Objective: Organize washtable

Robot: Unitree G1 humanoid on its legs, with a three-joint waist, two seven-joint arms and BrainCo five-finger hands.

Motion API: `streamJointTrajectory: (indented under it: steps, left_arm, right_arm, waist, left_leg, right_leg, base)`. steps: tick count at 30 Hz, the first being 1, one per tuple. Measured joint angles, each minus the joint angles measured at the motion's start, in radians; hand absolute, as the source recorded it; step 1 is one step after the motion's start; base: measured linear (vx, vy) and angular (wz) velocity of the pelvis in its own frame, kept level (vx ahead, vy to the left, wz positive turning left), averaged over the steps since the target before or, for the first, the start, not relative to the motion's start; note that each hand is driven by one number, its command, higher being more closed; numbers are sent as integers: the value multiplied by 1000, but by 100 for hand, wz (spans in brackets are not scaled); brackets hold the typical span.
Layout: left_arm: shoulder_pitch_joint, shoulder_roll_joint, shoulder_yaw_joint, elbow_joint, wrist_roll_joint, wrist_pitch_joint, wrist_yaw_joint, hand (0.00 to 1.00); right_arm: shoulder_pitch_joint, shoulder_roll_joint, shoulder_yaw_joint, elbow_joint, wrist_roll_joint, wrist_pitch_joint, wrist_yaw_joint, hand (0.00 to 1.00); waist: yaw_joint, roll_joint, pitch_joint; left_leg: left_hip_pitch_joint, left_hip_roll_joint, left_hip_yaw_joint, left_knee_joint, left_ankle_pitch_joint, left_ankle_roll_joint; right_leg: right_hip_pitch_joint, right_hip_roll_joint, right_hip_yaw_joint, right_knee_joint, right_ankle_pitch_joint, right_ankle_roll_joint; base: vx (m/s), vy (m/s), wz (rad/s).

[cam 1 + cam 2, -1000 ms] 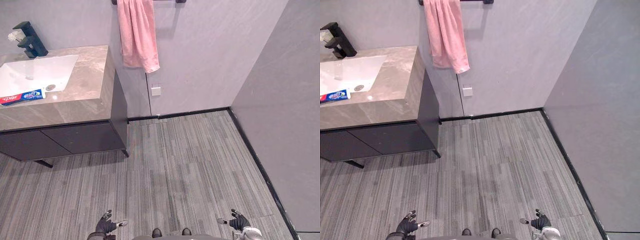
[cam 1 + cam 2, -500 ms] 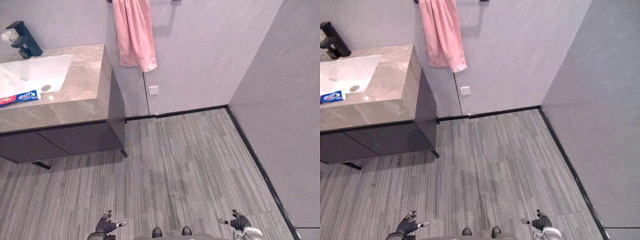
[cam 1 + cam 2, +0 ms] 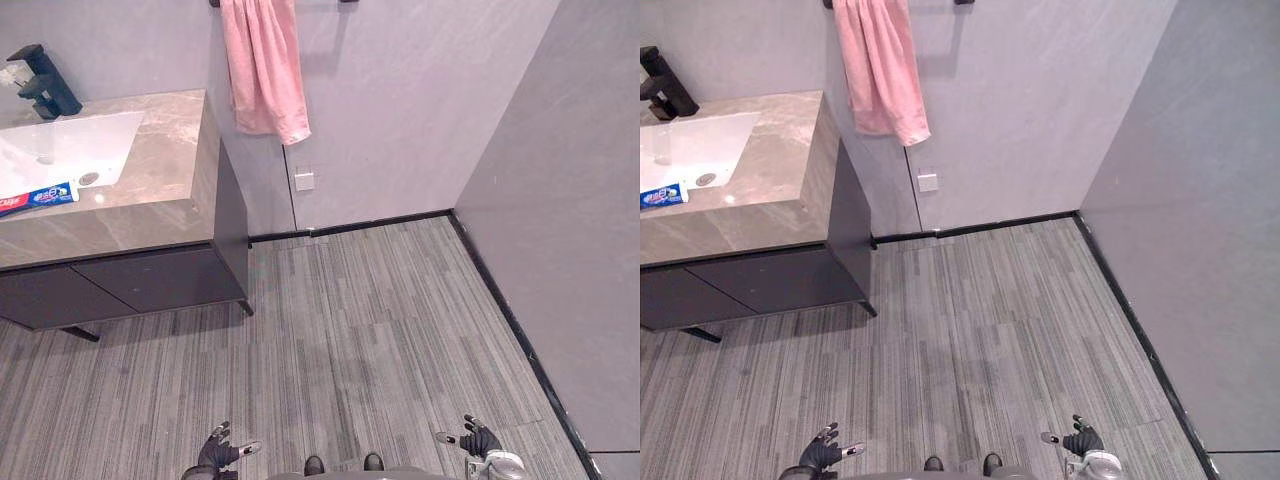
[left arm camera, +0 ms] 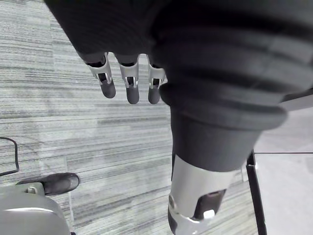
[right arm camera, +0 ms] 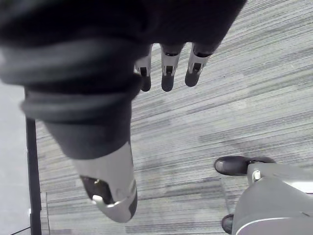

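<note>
Though viewed from well back, noted toothpaste tube (image 3: pixel 38 196) lying flat on marble tabletop (image 3: pixel 160 170), between white basin (image 3: pixel 70 150) and front edge. Saw black faucet (image 3: pixel 42 82) at back edge; pale object (image 3: pixel 14 72) next to it, possibly a cup, too small to tell. Logged pink towel (image 3: pixel 262 70) hanging on wall (image 3: pixel 400 100) past right edge. Found left hand (image 3: pixel 222 452) and right hand (image 3: pixel 478 440) low over striped floor (image 3: pixel 380 320), well apart from tabletop, fingers straight, slightly spread, holding nothing.
</note>
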Motion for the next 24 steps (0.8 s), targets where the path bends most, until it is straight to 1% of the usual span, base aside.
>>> streamJointTrajectory:
  steps: [3,6,9,10,11,12,13,14,15,16,17,18,19,20,21,22,23,24]
  left_arm:
    - [-3,0,0,0,0,0,0,0]
    - [-4,0,0,-1,0,0,1,0]
    - [-8,0,-1,-3,0,0,1,0]
    - [-9,0,-1,-3,-1,0,1,0]
    - [-9,1,-2,-4,-1,0,1,0]
    - [-11,1,-3,-5,-1,0,1,0]
    - [-11,2,-6,-11,-1,0,1,0]
    - [-12,2,-10,-14,-2,0,1,0]
    - [-14,3,-16,-23,-3,0,1,0]
    - [-19,13,-37,-27,-11,0,0,0]
    - [-24,22,-46,-30,-11,0,0,0]
    - [-33,39,-52,-32,-11,0,0,0]
    - [-47,61,-51,-38,-11,0,1,0]
    - [-53,70,-51,-50,-11,-1,1,0]
    - [-54,75,-51,-58,-11,-1,1,0]
    - [-61,79,-50,-68,-12,-1,1,0]
    - [-66,79,-50,-68,-12,-1,1,0]
    - [-73,76,-52,-68,-12,-1,0,0]
  right_arm:
    - [0,1,0,0,0,2,0,0]
    - [-5,5,0,0,0,2,0,0]
    - [-13,6,0,-1,0,2,-1,0]
    - [-14,6,0,-1,0,3,-1,0]
    - [-18,6,-1,-2,0,3,-1,0]
    - [-23,5,-2,-2,-1,4,-1,0]
    - [-24,5,-2,-2,-1,4,-1,0]
    - [-28,4,-2,-2,-1,4,-1,0]
    - [-28,4,-2,-2,-1,5,-1,0]
    - [-30,5,-1,-2,-3,5,0,0]
    - [-30,8,0,-2,-4,6,0,0]
    - [-30,12,0,-2,-9,7,1,0]
    - [-32,6,1,-2,-10,8,1,0]
    - [-36,0,2,-2,-11,8,1,0]
    - [-42,-4,4,-2,-11,8,1,0]
    - [-61,-19,10,-2,-11,8,1,0]
    - [-68,-25,10,-2,-11,8,1,0]
    - [-69,-36,10,-4,-12,7,1,0]
  waist:
    - [0,-1,0]
    - [3,-8,5]
    - [4,-12,8]
    - [7,-10,10]
    - [8,-9,14]
    - [9,-6,22]
    - [11,-3,32]
    - [12,0,35]
    - [17,7,45]
    - [22,13,51]
    - [21,10,57]
    - [21,1,71]
    - [19,-2,85]
    - [18,3,88]
    - [15,2,89]
    - [-1,8,104]
    - [-7,17,110]
    - [-8,17,111]
  left_leg:
    - [-1,0,11,-7,-1,1]
    - [-6,0,27,1,-12,3]
    - [-46,0,38,60,-53,13]
    - [-62,2,44,90,-73,14]
    - [-69,3,47,110,-87,18]
    - [-80,3,51,150,-117,21]
    - [-86,3,56,191,-151,23]
    - [-90,3,56,211,-167,28]
    - [-89,3,58,240,-187,39]
    - [-77,1,56,254,-203,47]
    - [-59,-3,52,255,-206,51]
    - [-32,-14,41,254,-208,56]
    - [-5,-17,23,252,-218,61]
    - [4,-16,14,248,-221,57]
    - [9,-14,4,244,-222,55]
    - [32,1,-15,233,-226,47]
    - [40,12,-24,231,-230,40]
    - [50,27,-27,229,-237,27]
  right_leg:
    - [-10,1,9,0,0,1]
    - [-15,1,28,0,0,1]
    - [-34,-2,37,7,-3,7]
    - [-48,-3,40,29,-15,20]
    - [-57,-4,41,48,-27,20]
    - [-79,-6,45,110,-63,26]
    - [-109,-11,41,204,-110,39]
    - [-129,-14,35,259,-131,53]
    - [-178,-21,16,394,-162,77]
    - [-233,-29,-5,540,-167,84]
    - [-260,-40,-19,612,-170,86]
    - [-294,-59,-43,706,-187,86]
    - [-331,-83,-90,773,-227,77]
    - [-354,-89,-112,764,-244,77]
    - [-367,-91,-125,743,-245,77]
    - [-380,-82,-145,653,-241,71]
    - [-383,-71,-142,604,-236,68]
    - [-396,-56,-138,537,-216,56]
  base:
    - [14,-12,-13]
    - [47,-1,-18]
    - [45,6,-12]
    - [72,22,-12]
    - [83,35,-13]
    - [85,41,-9]
    - [75,41,-6]
    - [61,60,-4]
    - [35,60,0]
    - [86,86,4]
    - [124,61,16]
    - [247,53,34]
    - [228,25,37]
    - [213,15,35]
    - [238,-9,38]
    - [253,-26,40]
    - [323,-50,39]
    - [306,-61,22]
